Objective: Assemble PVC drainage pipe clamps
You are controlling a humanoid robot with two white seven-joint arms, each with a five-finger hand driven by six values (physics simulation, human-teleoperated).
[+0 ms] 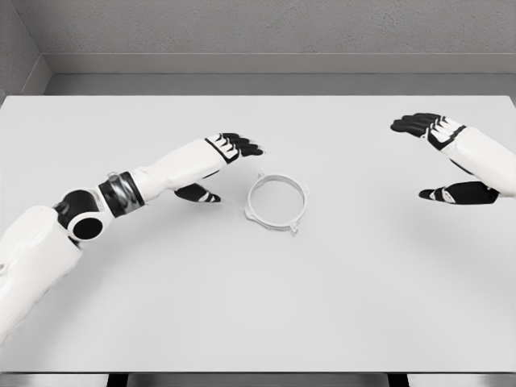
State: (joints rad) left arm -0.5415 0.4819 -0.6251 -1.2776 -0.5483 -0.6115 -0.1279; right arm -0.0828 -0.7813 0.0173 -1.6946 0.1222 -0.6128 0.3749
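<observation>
White plastic ring-shaped pipe clamp (pixel 276 202) with small tabs on its rim lies flat on the white surface (pixel 258 306), near the middle. Left hand (pixel 219 165) just beside the ring's left edge, apart from it; black fingers (pixel 242 146) spread, thumb below, holding nothing. Right hand (pixel 443 157) well apart at right, fingers extended and open, empty. Grey wall (pixel 258 32) beyond.

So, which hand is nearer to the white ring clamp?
The left hand. It is just left of the ring clamp, not touching it. The right hand is far off to the clamp's right.
</observation>
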